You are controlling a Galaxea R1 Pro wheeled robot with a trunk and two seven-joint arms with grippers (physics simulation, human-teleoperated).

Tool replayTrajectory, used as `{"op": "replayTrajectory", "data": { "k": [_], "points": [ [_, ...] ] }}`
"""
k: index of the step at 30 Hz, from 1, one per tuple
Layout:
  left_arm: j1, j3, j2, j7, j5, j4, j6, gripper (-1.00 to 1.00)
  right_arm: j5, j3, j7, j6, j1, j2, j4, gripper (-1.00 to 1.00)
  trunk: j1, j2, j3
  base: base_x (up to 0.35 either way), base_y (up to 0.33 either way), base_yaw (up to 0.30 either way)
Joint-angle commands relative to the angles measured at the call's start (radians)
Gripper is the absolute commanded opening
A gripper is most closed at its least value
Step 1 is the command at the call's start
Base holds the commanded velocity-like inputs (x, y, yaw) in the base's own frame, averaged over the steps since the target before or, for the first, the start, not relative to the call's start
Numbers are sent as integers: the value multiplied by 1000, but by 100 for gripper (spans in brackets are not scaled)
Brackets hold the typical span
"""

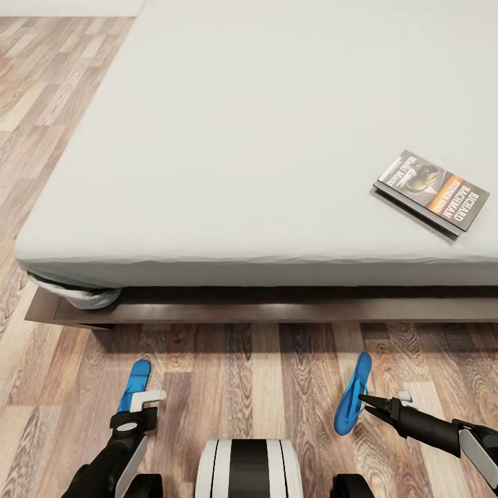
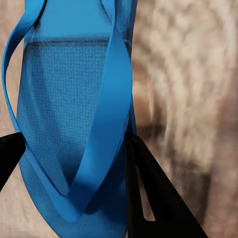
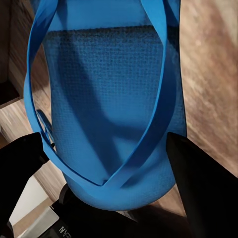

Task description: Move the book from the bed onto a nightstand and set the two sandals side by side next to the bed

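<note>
My left gripper [image 1: 142,400] is low at the left of the head view, just above the wood-plank floor [image 1: 242,387]. It holds one blue sandal [image 1: 135,384], whose heel end points away from me toward the bed. In the left wrist view my two black fingers [image 2: 148,193] stand on both sides of the toe end of this left sandal [image 2: 69,124], closed against its edges, so the opening is only as wide as the sandal. The straps meet in a V near the fingers, and the blurred floor is behind.

My right gripper [image 1: 370,407] is at the right of the head view, also low over the floor. It grips the second sandal [image 1: 351,394], which stands tilted on its side edge, with the heel end toward the bed. In the right wrist view my black fingers [image 3: 198,173] press on the two sides of the toe part of this right sandal [image 3: 109,109], so they too are closed around it. The two sandals are well apart from each other, with my trunk [image 1: 247,467] between the arms.

Farther on, the dark-brown frame [image 1: 277,308] of the bed runs across the view, and the light-grey mattress [image 1: 242,138] lies on it. At the near left corner a piece of white sheet [image 1: 86,297] hangs out under the mattress.

The book [image 1: 431,191] lies flat on the mattress at the right, near the front edge, cover up and turned at an angle. Nothing touches it.
</note>
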Motion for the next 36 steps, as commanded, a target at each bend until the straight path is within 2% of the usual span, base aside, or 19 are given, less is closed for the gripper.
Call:
{"op": "replayTrajectory", "data": {
  "k": [1, 3, 22, 23, 36],
  "points": [
    [0, -6, 1, 7, 19, 0, 4, -100, -3, -1, 1, 6, 0, 0, 0, -100, 0, 0, 3, 0, 0, 0],
    [0, -6, 1, 7, 19, 0, 4, -100, -3, -1, 1, 6, 0, 0, 0, -100, -1, 1, 11, 0, 0, 0],
    [0, -7, 1, 7, 18, 0, 3, -100, -3, -1, 1, 6, 0, 0, 0, -100, -1, 1, 11, 0, 0, 0],
    [0, -7, 1, 7, 18, 0, 3, 100, -3, -1, 1, 6, 0, 0, 0, -100, -1, 1, 11, 0, 0, 0],
    [0, -7, 1, 7, 18, 0, 3, 100, -3, -1, 1, 6, 0, 0, 0, -100, -1, 1, 11, 0, 0, 0]
  ]
}}
